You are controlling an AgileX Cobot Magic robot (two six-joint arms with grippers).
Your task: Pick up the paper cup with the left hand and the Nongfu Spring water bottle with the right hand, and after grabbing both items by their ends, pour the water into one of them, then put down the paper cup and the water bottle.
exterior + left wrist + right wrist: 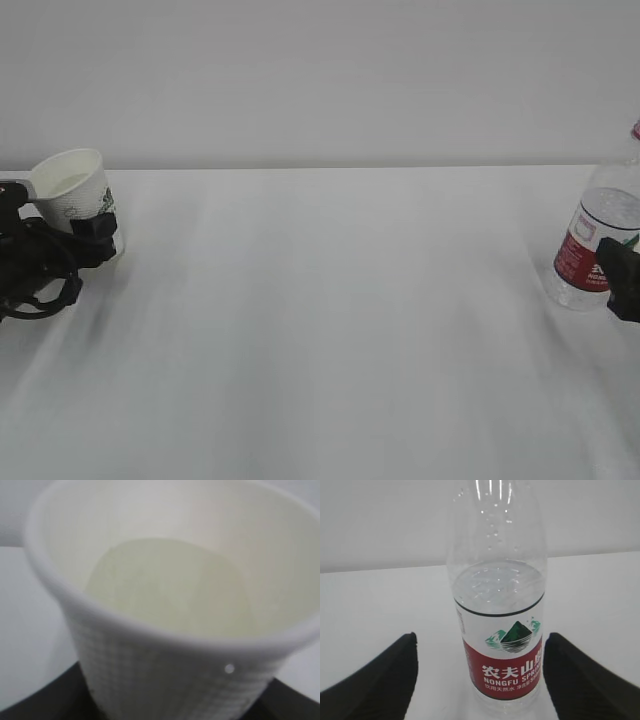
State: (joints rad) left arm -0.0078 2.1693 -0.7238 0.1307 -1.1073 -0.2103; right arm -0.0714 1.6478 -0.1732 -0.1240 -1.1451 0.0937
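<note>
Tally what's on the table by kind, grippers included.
Paper cup: 1
Water bottle: 1
Gripper: 2, left gripper and right gripper
Total: 4

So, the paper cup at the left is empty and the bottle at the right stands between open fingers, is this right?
Not quite. The paper cup is not empty: the left wrist view shows pale, faintly yellowish water lying in it. The rest holds: the right wrist view shows the bottle upright between the right tool's open fingers, which stand apart from it on both sides.
</note>
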